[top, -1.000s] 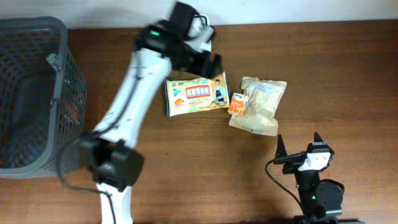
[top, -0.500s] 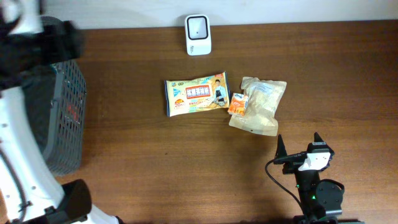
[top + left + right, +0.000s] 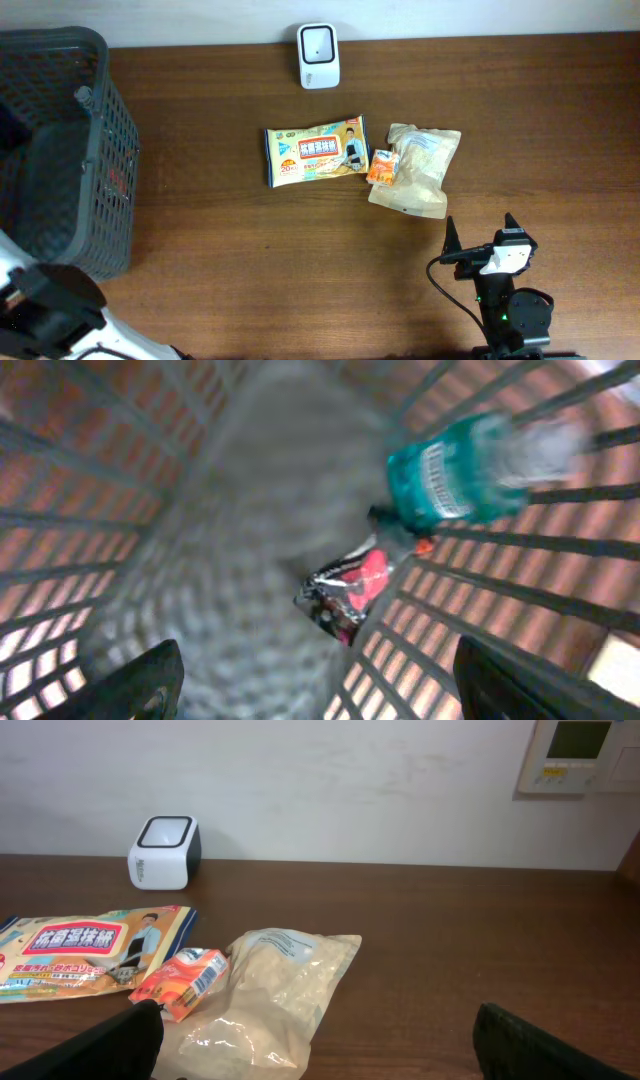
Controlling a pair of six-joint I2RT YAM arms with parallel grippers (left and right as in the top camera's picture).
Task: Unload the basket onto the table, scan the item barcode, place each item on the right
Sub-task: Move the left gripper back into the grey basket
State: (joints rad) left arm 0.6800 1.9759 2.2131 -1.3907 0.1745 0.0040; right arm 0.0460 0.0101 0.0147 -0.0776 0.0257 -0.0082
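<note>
Items: 3 items lie on the brown wooden table, and neither arm holds any of them. The flat yellow-and-blue printed wipes pack lies face up near the table's middle. The small orange sachet sits just to its right, touching the left edge of the pale translucent plastic bag, which lies flat and slightly askew.

Scanner: the white box-shaped scanner, with a dark window on top, stands at the far edge of the table by the wall. It is beyond the wipes pack and well apart from all 3 items.

Right gripper: it is parked low at the near right of the table, on the near side of the plastic bag and apart from it. Its 2 fingers stand wide apart with nothing between them. The right wrist view shows the bag, the sachet and the pack ahead, with the scanner behind them.

Left gripper: it is inside the dark grey lattice basket at the table's left end. The view is blurred. Its fingertips show at both lower corners, spread wide, with nothing between them.

Basket contents: a clear bottle with a teal label and a black-and-pink packet lie against the lattice wall.
</note>
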